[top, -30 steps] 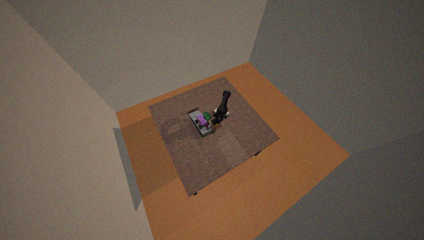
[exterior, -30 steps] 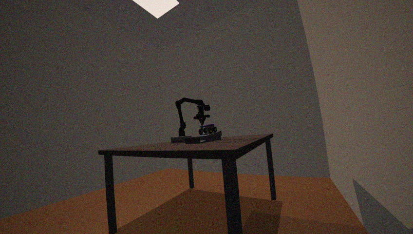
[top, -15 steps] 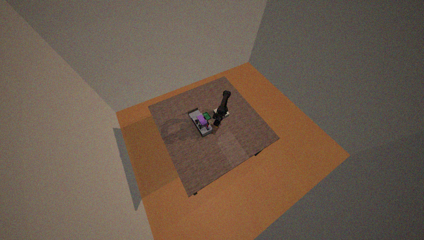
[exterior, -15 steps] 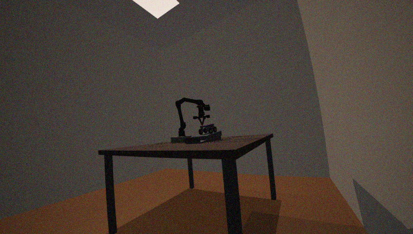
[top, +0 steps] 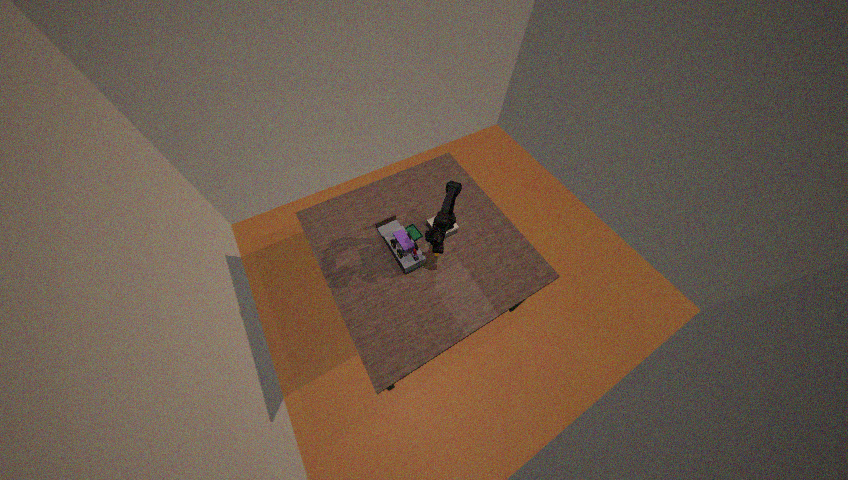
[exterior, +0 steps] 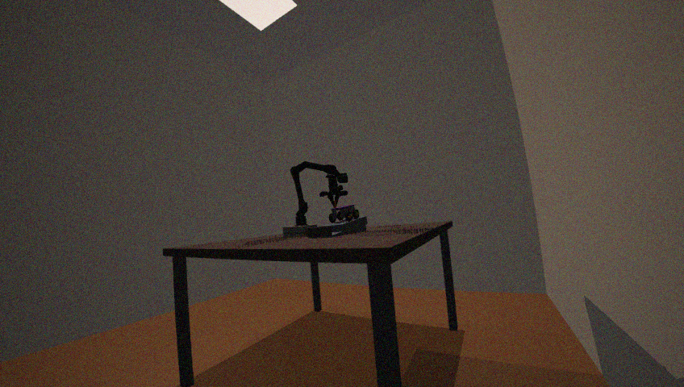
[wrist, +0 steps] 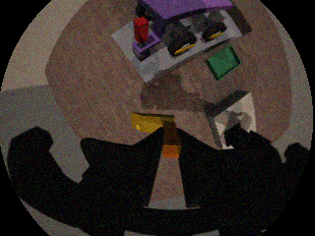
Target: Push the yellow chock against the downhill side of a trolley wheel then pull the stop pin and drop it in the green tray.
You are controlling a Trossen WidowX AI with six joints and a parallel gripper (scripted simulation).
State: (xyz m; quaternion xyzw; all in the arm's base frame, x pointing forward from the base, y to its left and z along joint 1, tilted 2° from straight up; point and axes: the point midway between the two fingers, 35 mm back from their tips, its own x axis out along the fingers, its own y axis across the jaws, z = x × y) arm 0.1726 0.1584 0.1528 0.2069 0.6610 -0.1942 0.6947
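Hand [top: 436, 251] [exterior: 335, 205] [wrist: 169, 132]: pinches the yellow chock [top: 436, 255] [exterior: 335, 204] [wrist: 146, 122] by its handle, apart from the trolley [top: 403, 240] [exterior: 344, 212] [wrist: 189, 9].
Chock: likely light, stiff, grippy-based; handle best held squarely.

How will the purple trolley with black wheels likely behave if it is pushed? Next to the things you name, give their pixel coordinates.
The purple trolley [top: 404, 240] [wrist: 187, 7] would probably roll easily, since it stands on wheels. Downhill it may run away, because the ramp [top: 389, 228] [wrist: 148, 69] looks sloped.

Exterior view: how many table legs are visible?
4: near left leg, near right leg, far left leg and far right leg, each under a corner. No other corner is hidden here.
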